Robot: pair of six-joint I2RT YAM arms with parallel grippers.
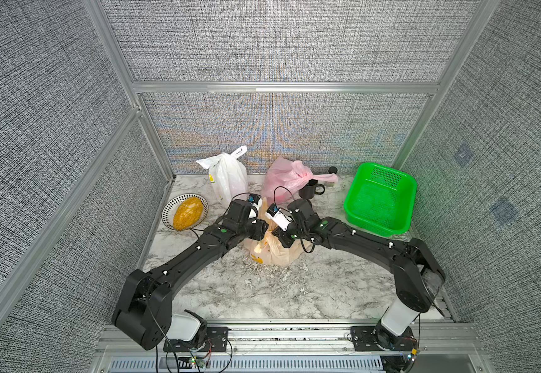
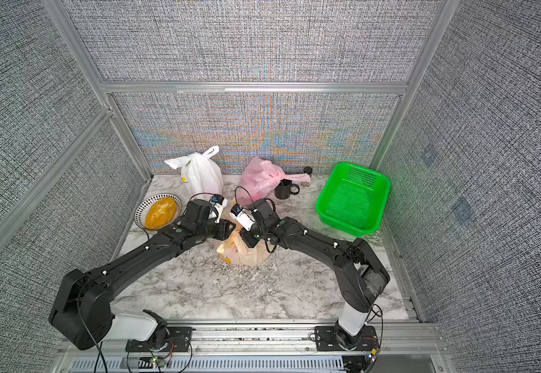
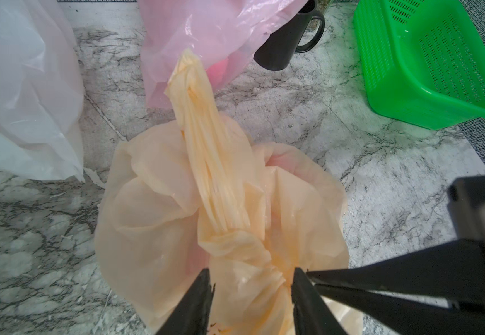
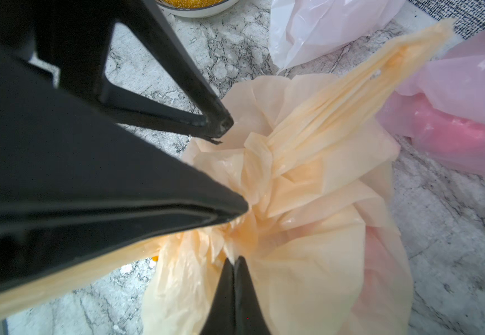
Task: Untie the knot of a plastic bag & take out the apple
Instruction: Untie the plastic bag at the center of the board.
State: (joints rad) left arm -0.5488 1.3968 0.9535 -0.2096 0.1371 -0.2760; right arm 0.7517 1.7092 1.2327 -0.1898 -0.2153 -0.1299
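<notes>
Grey woven panels in aluminium frames close in a marble-patterned desk (image 1: pixel 278 290). The left fingers (image 3: pixel 200 295) stand apart, released, one on each side of the knot (image 3: pixel 235 240) of the orange bag (image 1: pixel 272 252). Both tips touch the crumpled film, and the left wrist view shows the knot lying in the gap between them. The right fingers (image 4: pixel 223 293) are clenched tight together, their tips pushed into the film at the base of the knot, just beside one left finger. Whether any film is caught between them cannot be told.

From the knot a long twisted tail (image 3: pixel 194 116) of the orange bag sticks up toward a pink bag (image 1: pixel 285 176). The orange bag sits near the middle of the desk, under both wrists in both top views, its body puffed out around the knot. A faint pink tint shows through the film; the apple itself cannot be made out.

The pink bag lies just behind the orange one, with a black mug (image 1: pixel 309 190) just beside it on the right. A white bag (image 1: pixel 227 181) stands at the back left. A bowl (image 1: pixel 167 208) of yellow grains sits at the left edge. A green basket (image 1: pixel 372 203) sits at the right, well apart from the orange bag.
</notes>
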